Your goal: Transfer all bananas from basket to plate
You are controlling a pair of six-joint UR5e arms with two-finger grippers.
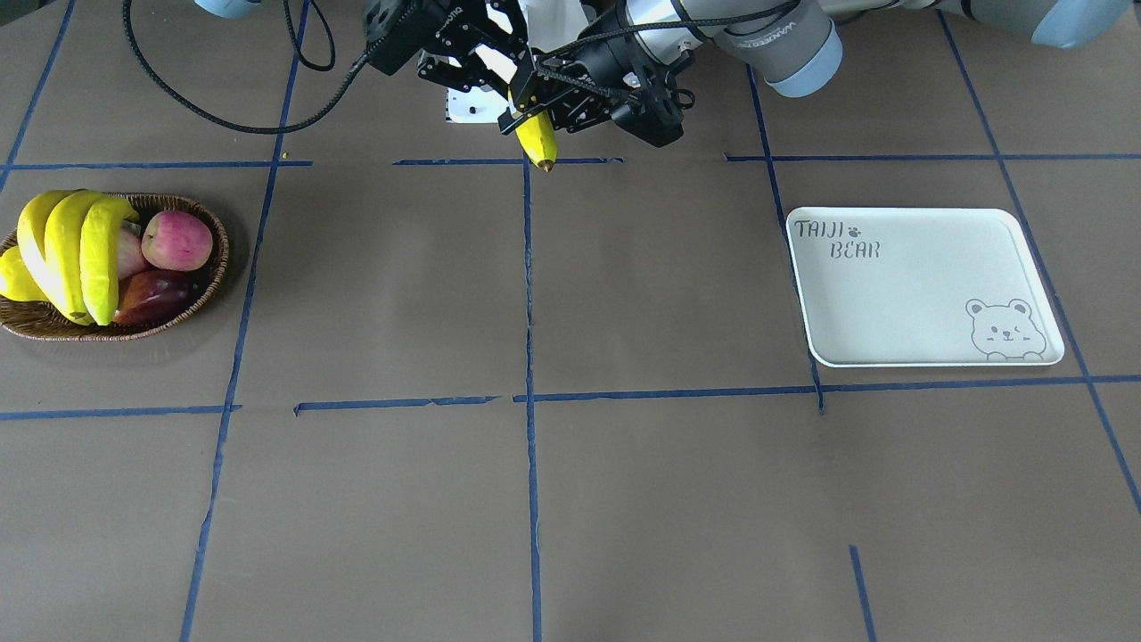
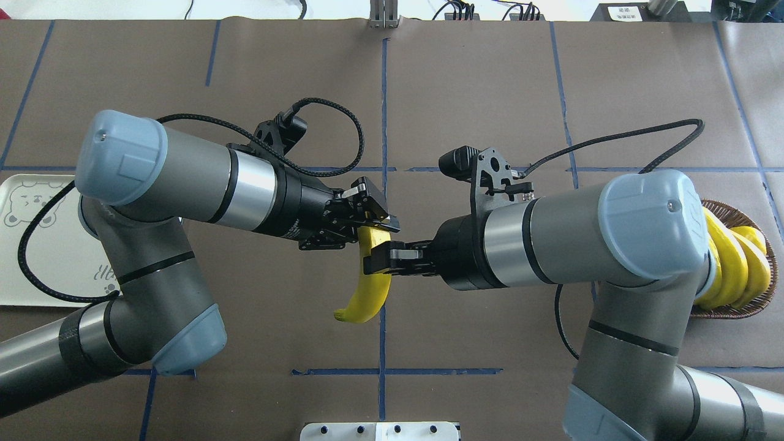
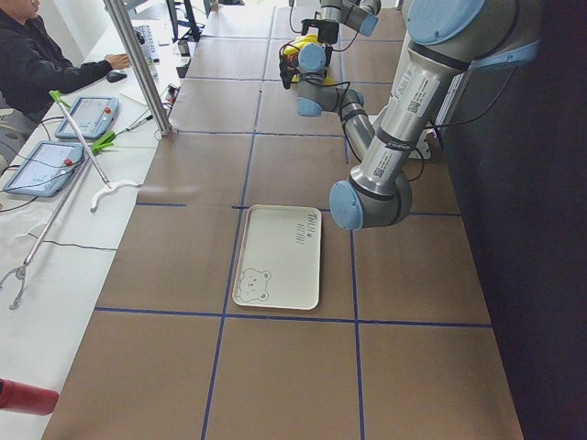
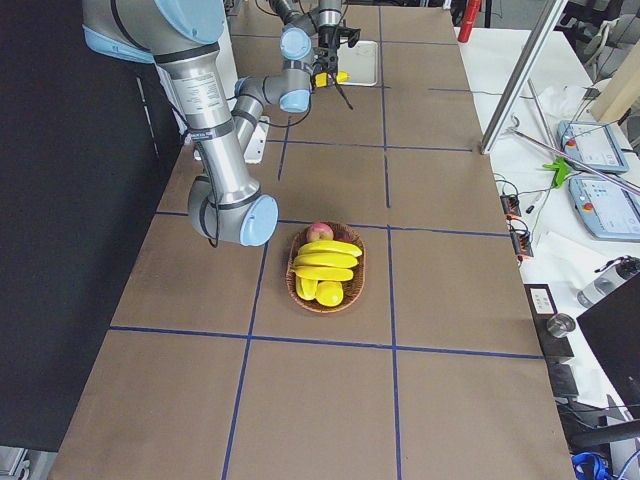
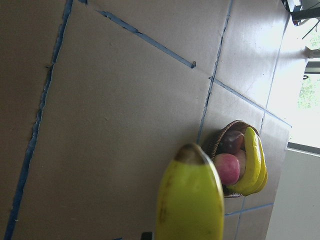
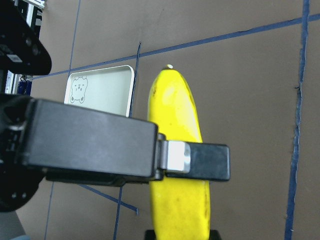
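Overhead exterior: right hand (image 2: 381,258) is clamped across the middle of one banana (image 2: 366,297), held off the bench (image 2: 465,92) near its centre. At that banana's upper end sits the left hand (image 2: 369,225); we can't tell whether it's gripping. We see the other bananas (image 1: 71,245) lying in the basket (image 1: 53,332) beside a red apple (image 1: 176,239). Well apart, on the left arm's side, sits the plate (image 1: 918,285).

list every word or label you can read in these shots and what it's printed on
"TAIJI BEAR": printed on the plate, in the corner opposite the bear face.
Print on the grey joint of the left arm: upside down and too blurred to read.
Lettering on the silver tube of the left arm: too small to read.
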